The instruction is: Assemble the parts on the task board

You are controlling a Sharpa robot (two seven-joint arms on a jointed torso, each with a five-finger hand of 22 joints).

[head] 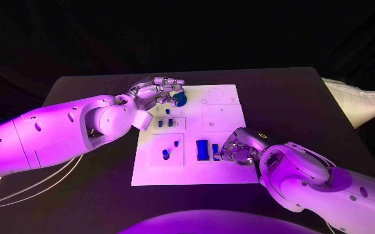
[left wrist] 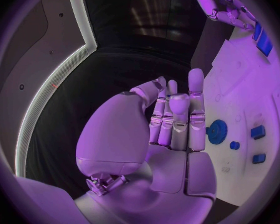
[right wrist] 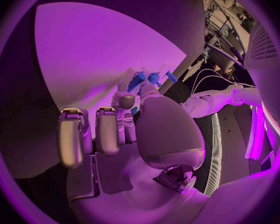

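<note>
Two hands | left hand point(head: 154, 94) fingers partly curled, empty | right hand point(head: 240, 146) grasp unclear | toothed blue gear point(left wrist: 217, 132)

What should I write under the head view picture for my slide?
Left robot hand by a blue gear, right robot hand beside a blue block on the task board.

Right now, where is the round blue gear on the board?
In the head view the blue gear lies at the far left part of the white task board, right beside the fingertips of the left hand.
</note>
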